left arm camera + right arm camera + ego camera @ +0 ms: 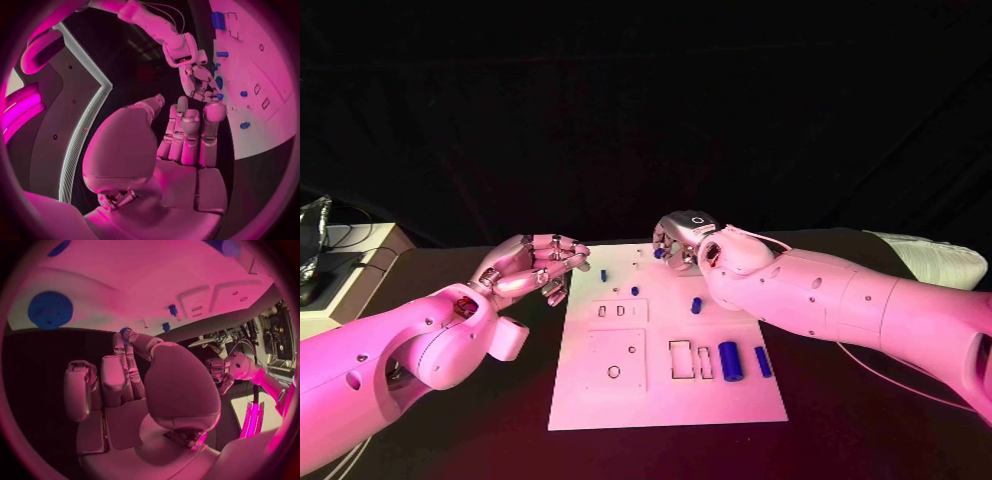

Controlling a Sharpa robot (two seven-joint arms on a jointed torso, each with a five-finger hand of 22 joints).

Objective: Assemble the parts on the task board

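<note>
**Right hand pinching small part at board's far edge**

Nearest the head camera, the white flat task board (pixel 668 400) is lying on the black table (pixel 877 420), blue cylindrical parts (pixel 730 360) resting on it. The silver right hand (pixel 684 240) is pinching a small blue toothed part (pixel 125 331); advise lowering it upright and slowly. The silver left hand (pixel 531 265) is hovering beside the board, fingers loosely curled, holding nothing. Dark drapes behind.

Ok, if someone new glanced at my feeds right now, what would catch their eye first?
Probably the two silver hands raised over the far end of the white task board: the left hand with fingers curled in and holding nothing, and the right hand pinching a small blue part in its fingers. Next, the blue parts on the board, chiefly the large blue cylinder near its right edge.
</note>
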